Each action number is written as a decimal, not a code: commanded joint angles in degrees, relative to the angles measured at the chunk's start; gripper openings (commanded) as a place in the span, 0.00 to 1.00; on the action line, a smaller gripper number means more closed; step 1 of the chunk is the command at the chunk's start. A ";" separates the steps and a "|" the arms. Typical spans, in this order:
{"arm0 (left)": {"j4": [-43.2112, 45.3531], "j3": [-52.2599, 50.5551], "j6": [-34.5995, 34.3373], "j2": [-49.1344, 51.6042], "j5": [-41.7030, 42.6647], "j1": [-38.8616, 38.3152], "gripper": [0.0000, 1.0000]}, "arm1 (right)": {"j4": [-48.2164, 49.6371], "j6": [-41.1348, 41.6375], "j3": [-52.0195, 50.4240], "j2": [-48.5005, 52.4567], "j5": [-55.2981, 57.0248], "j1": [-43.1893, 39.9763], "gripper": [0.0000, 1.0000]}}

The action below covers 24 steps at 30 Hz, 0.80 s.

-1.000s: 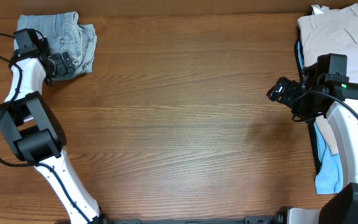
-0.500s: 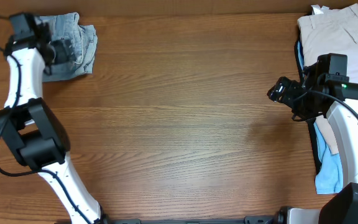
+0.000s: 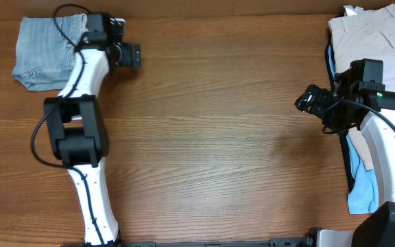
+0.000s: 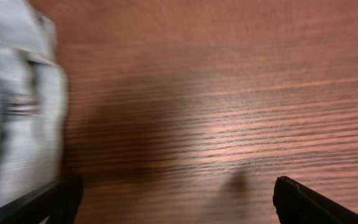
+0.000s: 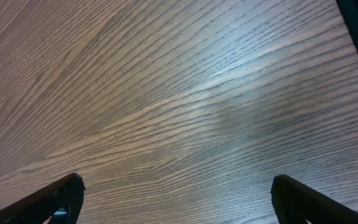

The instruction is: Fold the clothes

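The faded light-blue denim clothes (image 3: pixel 43 53) lie folded in a compact stack at the table's far left corner. They show blurred at the left edge of the left wrist view (image 4: pixel 14 106). My left gripper (image 3: pixel 133 55) is open and empty, over bare wood just right of the stack. My right gripper (image 3: pixel 304 101) is open and empty over bare wood at the right side; its two fingertips frame wood grain only in the right wrist view (image 5: pixel 176 199).
Beige trousers (image 3: pixel 372 38) lie at the far right corner. A bright sky-blue garment (image 3: pixel 362 185) lies along the right edge under my right arm. The wooden table (image 3: pixel 211 144) spans the view.
My left gripper has swung right, away from the stack onto bare wood. The stack now lies flatter and squarer. The right arm has not moved.
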 commanded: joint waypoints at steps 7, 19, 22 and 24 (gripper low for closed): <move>1.25 0.55 1.03 3.91 -4.17 1.11 1.00 | 0.17 -0.33 1.38 -1.27 0.63 -0.22 1.00; 1.27 0.55 1.03 4.68 -4.44 4.79 1.00 | 0.17 -0.33 1.38 -1.27 0.63 -0.22 1.00; 1.27 0.55 1.03 4.68 -4.31 5.88 1.00 | 0.20 -0.33 1.40 -1.27 0.63 -0.22 1.00; 1.29 0.55 1.03 4.68 -4.28 6.49 1.00 | 0.20 -0.33 1.40 -1.27 0.63 -0.22 1.00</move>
